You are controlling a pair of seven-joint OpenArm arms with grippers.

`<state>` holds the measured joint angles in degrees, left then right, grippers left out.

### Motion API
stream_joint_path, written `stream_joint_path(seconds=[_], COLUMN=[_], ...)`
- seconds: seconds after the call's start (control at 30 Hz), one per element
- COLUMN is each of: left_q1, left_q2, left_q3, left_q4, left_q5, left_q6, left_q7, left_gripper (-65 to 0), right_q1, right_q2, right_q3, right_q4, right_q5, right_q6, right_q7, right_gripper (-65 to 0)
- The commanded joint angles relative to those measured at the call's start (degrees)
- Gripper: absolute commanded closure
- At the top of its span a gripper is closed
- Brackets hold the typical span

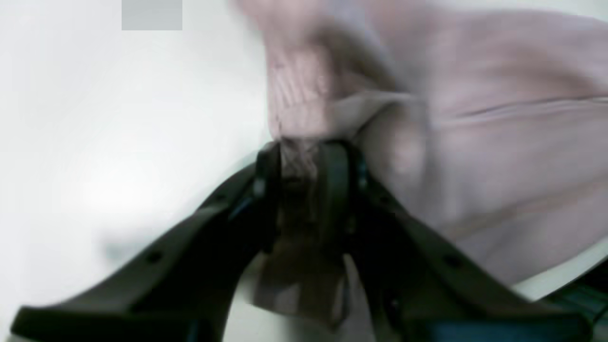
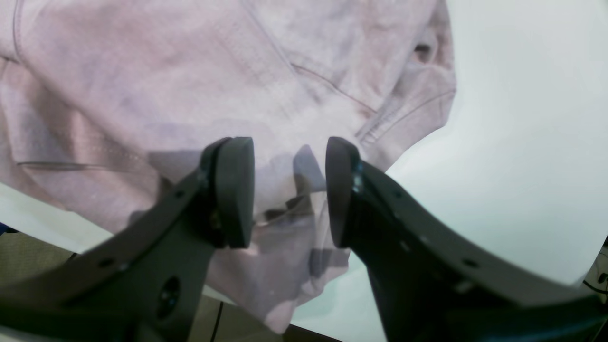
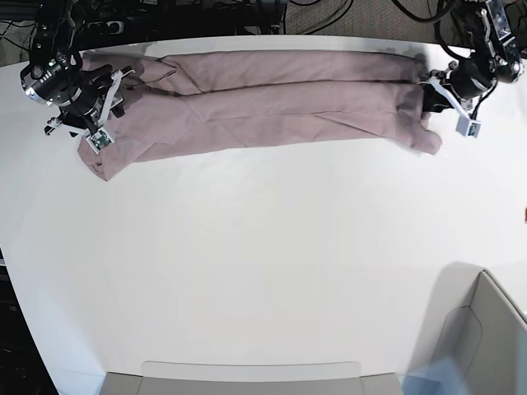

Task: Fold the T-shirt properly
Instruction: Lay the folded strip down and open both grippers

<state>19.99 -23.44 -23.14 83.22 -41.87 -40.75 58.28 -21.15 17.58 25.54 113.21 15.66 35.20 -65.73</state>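
Note:
The mauve-pink T-shirt (image 3: 272, 107) lies as a long narrow band across the far side of the white table (image 3: 263, 271). At the band's right end in the base view, my left gripper (image 1: 299, 152) is shut on a bunched, wrinkled fold of the T-shirt (image 1: 475, 118); that view is blurred. At the band's other end my right gripper (image 2: 286, 142) stands open over the T-shirt (image 2: 166, 76). Loose cloth lies below its fingers (image 2: 232, 190), with nothing between them. Part of the cloth there hangs past the table edge.
A grey box (image 3: 486, 337) stands at the near right corner, and a flat grey tray (image 3: 247, 374) lies along the near edge. Cables and dark floor run behind the table's far edge (image 3: 272, 37).

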Motion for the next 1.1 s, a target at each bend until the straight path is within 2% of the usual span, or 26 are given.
stream_joint_path(seconds=[0.0, 0.1, 0.2, 0.27, 0.53, 0.63, 0.93, 1.07], left_q1=[0.5, 0.1, 0.0, 0.0, 0.0, -0.8, -2.4, -2.4], left_q2=[-0.2, -0.4, -2.1, -2.9, -7.4, -8.3, -7.8, -7.4], left_q3=[1.5, 4.5, 4.5, 3.5, -8.9, -10.1, -10.5, -14.9], left_q4=[-1.9, -7.2, -10.3, -13.1, -15.0, -15.0, -8.7, -3.3], left_q5=[3.0, 3.1, 3.2, 3.3, 3.3, 3.2, 3.0, 2.9], left_q6=[0.8, 0.8, 0.8, 0.8, 0.8, 0.8, 0.8, 0.8], left_q7=[2.2, -0.9, -2.0, -2.3, -3.1, -2.9, -2.6, 2.6], left_gripper=[-13.3, -10.3, 0.0, 0.0, 0.0, 0.0, 0.0, 0.0], right_q1=[0.3, 0.2, 0.1, 0.2, 1.2, 1.5, 1.5, 1.5], right_q2=[0.7, 0.7, 1.0, 1.4, 1.3, 1.1, 1.1, 1.1], right_q3=[0.4, 0.7, 0.8, 0.8, 0.8, 0.9, 0.9, 0.9], right_q4=[0.9, 0.9, 0.9, 0.9, 0.9, 0.9, 1.0, 1.1], right_q5=[0.4, 0.2, 0.1, 0.1, 0.1, 0.1, 0.1, 0.1], right_q6=[0.6, 0.6, 0.6, 0.6, 0.6, 0.6, 0.6, 0.6], right_q7=[0.6, 0.6, 0.6, 0.6, 0.6, 0.6, 0.6, 0.6], right_gripper=[-24.9, -24.9, -24.9, -24.9, -24.9, -24.9, -24.9, -24.9])
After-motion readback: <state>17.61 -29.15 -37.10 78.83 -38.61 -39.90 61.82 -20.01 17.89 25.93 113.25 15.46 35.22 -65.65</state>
